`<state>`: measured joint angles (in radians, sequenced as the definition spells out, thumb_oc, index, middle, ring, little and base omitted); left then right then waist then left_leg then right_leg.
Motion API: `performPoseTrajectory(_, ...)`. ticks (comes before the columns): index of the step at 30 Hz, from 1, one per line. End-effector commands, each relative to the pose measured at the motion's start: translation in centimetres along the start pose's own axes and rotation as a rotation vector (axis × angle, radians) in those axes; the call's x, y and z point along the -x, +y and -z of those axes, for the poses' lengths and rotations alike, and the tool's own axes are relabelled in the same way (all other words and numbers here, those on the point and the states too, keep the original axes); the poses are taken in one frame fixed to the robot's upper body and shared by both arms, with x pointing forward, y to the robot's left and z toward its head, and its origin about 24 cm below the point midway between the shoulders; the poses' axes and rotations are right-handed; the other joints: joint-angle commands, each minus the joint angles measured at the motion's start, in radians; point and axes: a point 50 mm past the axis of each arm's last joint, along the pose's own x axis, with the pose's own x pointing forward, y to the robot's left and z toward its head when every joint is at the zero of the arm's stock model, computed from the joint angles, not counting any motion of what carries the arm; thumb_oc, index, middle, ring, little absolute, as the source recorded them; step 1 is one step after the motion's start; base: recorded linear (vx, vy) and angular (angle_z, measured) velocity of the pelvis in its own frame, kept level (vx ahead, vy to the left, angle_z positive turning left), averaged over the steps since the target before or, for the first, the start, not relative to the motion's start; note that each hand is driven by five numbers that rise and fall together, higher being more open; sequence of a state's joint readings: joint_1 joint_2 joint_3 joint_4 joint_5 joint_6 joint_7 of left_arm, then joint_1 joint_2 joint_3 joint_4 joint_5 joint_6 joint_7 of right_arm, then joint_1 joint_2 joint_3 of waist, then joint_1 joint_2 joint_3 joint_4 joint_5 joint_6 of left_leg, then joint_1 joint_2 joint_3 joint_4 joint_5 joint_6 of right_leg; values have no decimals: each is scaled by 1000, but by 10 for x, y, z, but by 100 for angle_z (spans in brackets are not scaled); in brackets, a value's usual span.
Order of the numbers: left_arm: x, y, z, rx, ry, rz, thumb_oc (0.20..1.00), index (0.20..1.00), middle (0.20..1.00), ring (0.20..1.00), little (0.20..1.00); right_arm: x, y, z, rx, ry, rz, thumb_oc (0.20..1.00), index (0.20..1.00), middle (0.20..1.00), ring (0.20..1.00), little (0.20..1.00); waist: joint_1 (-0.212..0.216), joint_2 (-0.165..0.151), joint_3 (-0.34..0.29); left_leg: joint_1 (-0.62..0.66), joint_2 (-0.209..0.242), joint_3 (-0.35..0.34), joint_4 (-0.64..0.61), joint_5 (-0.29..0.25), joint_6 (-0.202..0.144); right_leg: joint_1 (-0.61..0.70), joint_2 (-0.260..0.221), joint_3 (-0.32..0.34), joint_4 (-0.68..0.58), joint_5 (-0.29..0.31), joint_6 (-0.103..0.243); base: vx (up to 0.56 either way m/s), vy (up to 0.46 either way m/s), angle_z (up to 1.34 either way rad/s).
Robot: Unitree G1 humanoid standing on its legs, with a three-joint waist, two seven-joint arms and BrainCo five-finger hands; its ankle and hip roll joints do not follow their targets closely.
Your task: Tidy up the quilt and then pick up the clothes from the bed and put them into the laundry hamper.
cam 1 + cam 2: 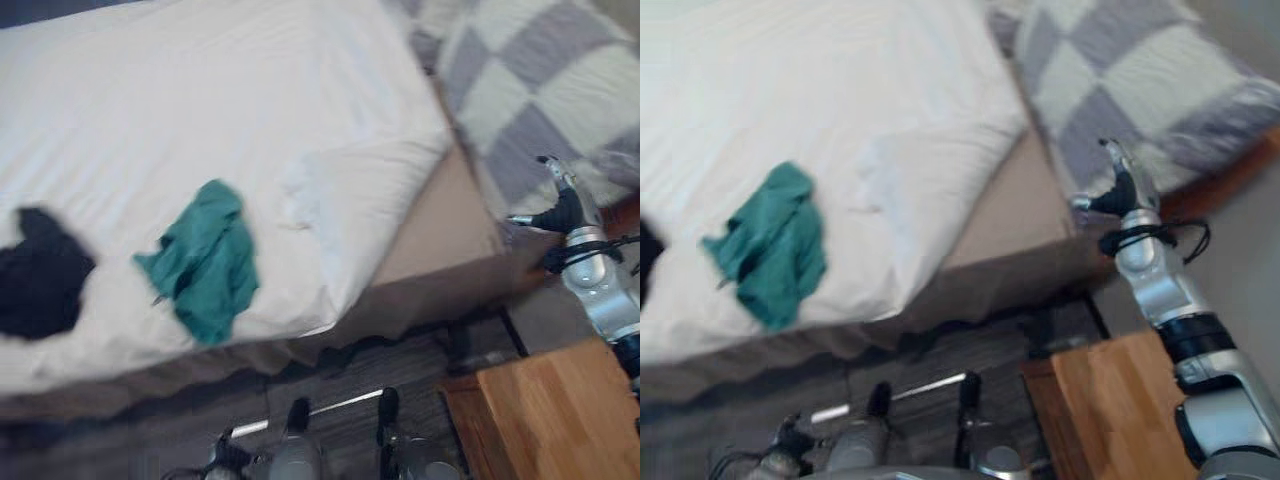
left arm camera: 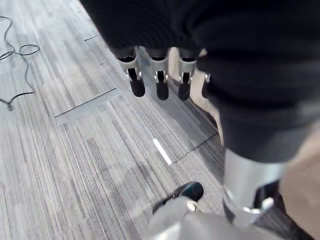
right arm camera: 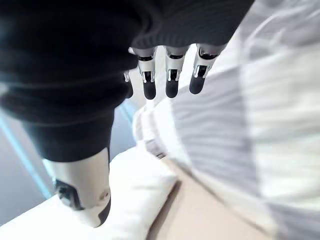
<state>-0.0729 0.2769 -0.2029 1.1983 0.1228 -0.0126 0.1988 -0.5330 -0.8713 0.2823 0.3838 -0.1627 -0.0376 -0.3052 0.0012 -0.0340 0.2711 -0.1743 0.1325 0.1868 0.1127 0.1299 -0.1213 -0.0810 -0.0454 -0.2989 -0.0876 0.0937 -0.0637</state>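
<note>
— Head views: where is the quilt lying?

— The grey-and-cream checked quilt (image 1: 540,90) is slumping off the bed's far corner; the right hand (image 1: 1118,190) is hovering at its edge. A crumpled teal cotton garment (image 1: 203,260) and a black garment (image 1: 38,272) are lying on the white sheet (image 1: 200,110).

— Left wrist?

— The left hand (image 2: 159,80) is hanging relaxed, empty, over grey plank floor (image 2: 75,150).

— Right wrist?

— Fingers (image 3: 171,77) are extending straight, holding nothing. The quilt is looking soft, bulky; its hem seems the likeliest grip.

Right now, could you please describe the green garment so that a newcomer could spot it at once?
Start at the bed with its white sheet. Near the bed's front edge lie two crumpled garments, apart from each other. The green garment is the teal one, nearer the folded-back corner of the sheet; its neighbour, the black garment, lies further left.
</note>
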Motion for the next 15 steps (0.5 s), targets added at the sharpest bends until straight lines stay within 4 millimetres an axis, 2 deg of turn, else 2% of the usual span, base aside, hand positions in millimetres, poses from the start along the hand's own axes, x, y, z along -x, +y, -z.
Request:
performPoseTrajectory(1, -1, 21, 14, -62, 32, -53, 1000, 1000, 1000, 1000, 1000, -10, -19, -12, 63, -70, 72, 1000, 1000, 1000, 1000, 1000, -2, -14, -32, 73, 37, 16, -39, -105, -12, 43, -118, 142, 53, -110, 230, -20, -50, 121)
performPoseTrajectory(2, -1, 20, 11, -73, 15, -39, 1000, 1000, 1000, 1000, 1000, -15, -23, -20, 78, -99, 73, 1000, 1000, 1000, 1000, 1000, -2, -6, -33, 74, 42, 50, -63, -99, -14, 39, -114, 117, 61, -113, 229, -22, -45, 61)
performPoseTrajectory(3, -1, 18, 9, -91, 3, -30, 1000, 1000, 1000, 1000, 1000, -22, -21, -32, 76, -130, 73, 1000, 1000, 1000, 1000, 1000, 2, 1, -27, 68, 38, 36, -80, -87, -13, 25, -112, 105, 74, -112, 223, -42, -65, 42)
performPoseTrajectory(6, -1, 16, 5, -127, -20, -19, 1000, 1000, 1000, 1000, 1000, -35, -29, -44, 114, -165, 85, 1000, 1000, 1000, 1000, 1000, 0, 8, -18, 52, 39, 40, -94, -71, -12, 5, -116, 83, 88, -115, 222, -38, -16, 36)
performPoseTrajectory(8, -1, 16, -2, -166, -61, -26, 1000, 1000, 1000, 1000, 1000, -52, -32, -65, 159, -217, 101, 1000, 1000, 1000, 1000, 1000, 18, 15, 9, 40, 39, 45, -115, -56, -11, -27, -119, 86, 100, -112, 223, -54, 46, 34)
performPoseTrajectory(15, -3, 24, -10, -96, -90, -71, 1000, 1000, 1000, 1000, 1000, -79, -35, -90, 252, -234, 101, 1000, 1000, 1000, 1000, 1000, 58, 37, 81, -14, 45, 36, -152, -13, -19, -121, -119, 93, 133, -103, 225, -73, 21, 14)
